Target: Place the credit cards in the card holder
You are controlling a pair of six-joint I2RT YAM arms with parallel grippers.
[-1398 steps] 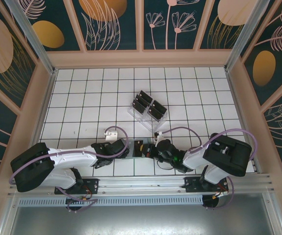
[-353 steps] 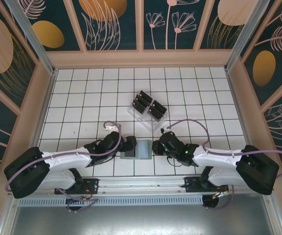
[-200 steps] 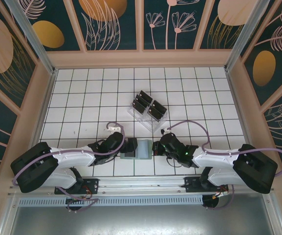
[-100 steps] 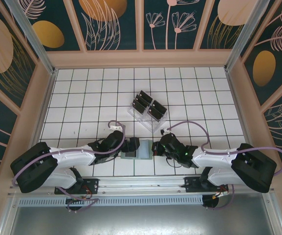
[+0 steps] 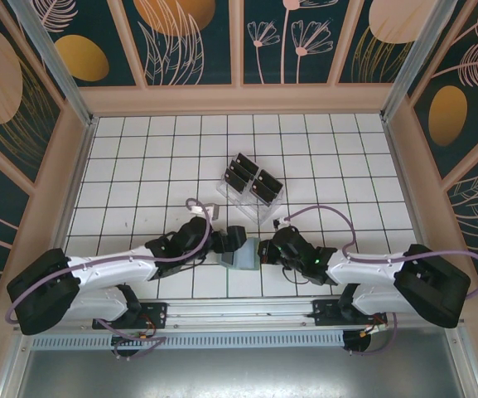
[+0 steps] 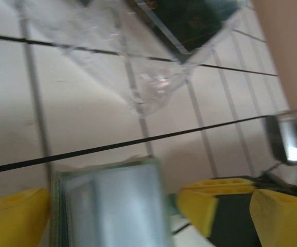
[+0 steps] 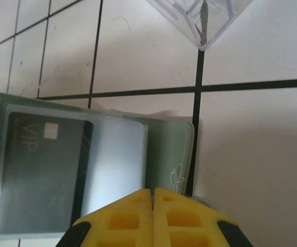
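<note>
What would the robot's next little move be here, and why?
Probably the left gripper moves to take hold of the card holder: its jaws are open and empty, one black card already sits in the card holder, and the shut right gripper rests on the holder's edge.

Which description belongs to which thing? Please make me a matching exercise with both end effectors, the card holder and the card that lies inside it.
Things:
1. left end effector
2. right end effector
3. card holder
4. credit card

Descriptions:
A. sage green, lying on the white tiles
B. yellow tips pressed together
C. black, with VIP lettering
D. yellow tips far apart

Pairs: 1-D, 2-B, 3-A, 4-C
</note>
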